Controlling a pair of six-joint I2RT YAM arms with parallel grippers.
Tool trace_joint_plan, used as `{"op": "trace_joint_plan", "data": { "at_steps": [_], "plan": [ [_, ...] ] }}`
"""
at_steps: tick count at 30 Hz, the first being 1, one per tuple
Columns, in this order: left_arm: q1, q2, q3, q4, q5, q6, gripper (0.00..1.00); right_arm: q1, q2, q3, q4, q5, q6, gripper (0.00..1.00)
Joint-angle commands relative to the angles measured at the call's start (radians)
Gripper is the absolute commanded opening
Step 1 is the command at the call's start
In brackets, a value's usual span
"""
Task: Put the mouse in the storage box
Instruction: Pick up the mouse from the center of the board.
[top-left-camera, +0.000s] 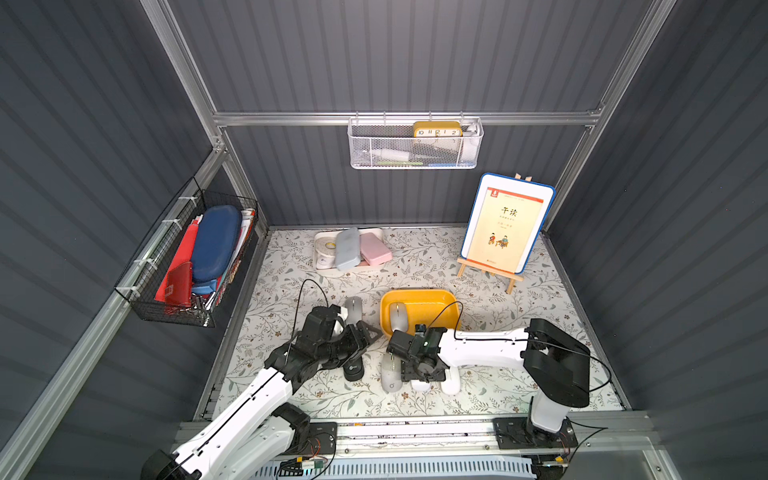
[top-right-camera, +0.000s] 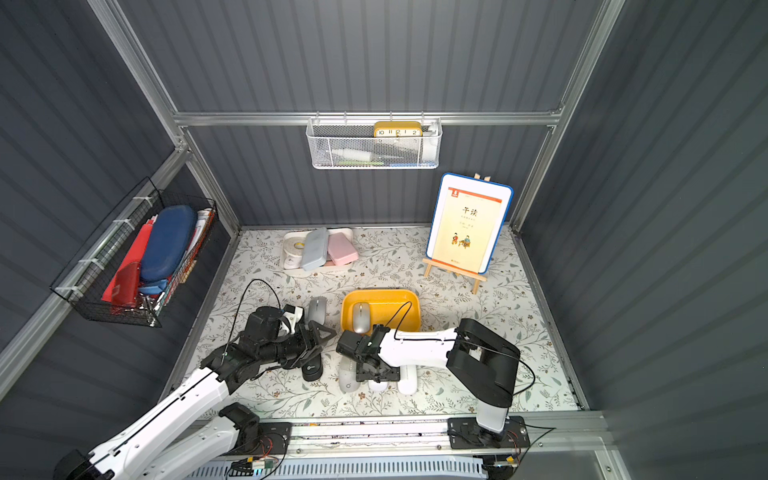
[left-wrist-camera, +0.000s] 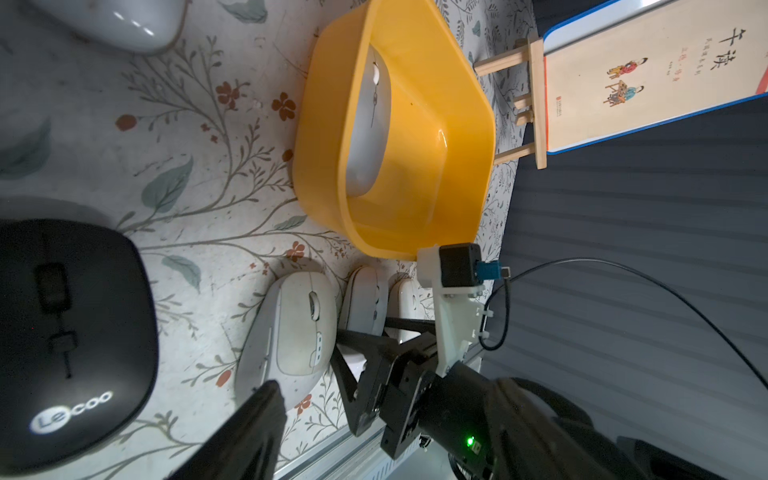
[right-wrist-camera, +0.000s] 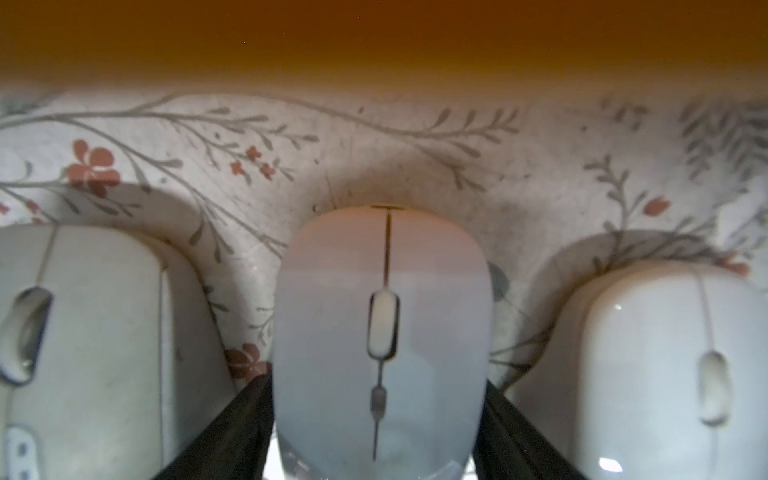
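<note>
The storage box (top-left-camera: 451, 299) (top-right-camera: 411, 297) (left-wrist-camera: 320, 166) is a shallow yellow tub in mid-table, holding one silver mouse (top-left-camera: 397, 316) (left-wrist-camera: 370, 124). Just in front of it a row of white mice lies on the floral mat. My right gripper (top-left-camera: 419, 372) (right-wrist-camera: 380, 436) is down over the middle white mouse (right-wrist-camera: 382, 332), its dark fingers (right-wrist-camera: 249, 415) pressed against both sides; from above the mouse is mostly hidden. My left gripper (top-left-camera: 368, 338) (left-wrist-camera: 390, 386) hovers open left of the box, holding nothing.
A black mouse (top-left-camera: 354, 371) (left-wrist-camera: 62, 332) lies under the left arm, and a grey mouse (top-left-camera: 353, 307) sits left of the box. White mice (top-left-camera: 390, 374) (top-left-camera: 451, 380) flank the gripped one. A white tray (top-left-camera: 324, 270) and a book easel (top-left-camera: 505, 226) stand behind.
</note>
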Motion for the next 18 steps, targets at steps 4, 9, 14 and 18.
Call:
{"op": "trace_joint_plan", "data": {
  "at_steps": [4,9,14,18],
  "plan": [
    [0.000,-0.033,-0.024,-0.021,-0.002,-0.033,0.82,0.001,0.049,0.010,-0.037,-0.023,-0.003,0.68],
    [-0.001,-0.006,-0.015,-0.001,0.002,-0.020,0.83,0.012,0.013,0.019,-0.063,0.007,-0.008,0.64],
    [-0.001,0.007,-0.011,0.016,0.002,-0.015,0.83,0.040,-0.023,0.055,-0.124,0.067,-0.014,0.64],
    [0.000,0.017,0.015,0.010,-0.004,0.009,0.84,0.063,-0.060,0.079,-0.150,0.084,-0.021,0.64]
  ]
}}
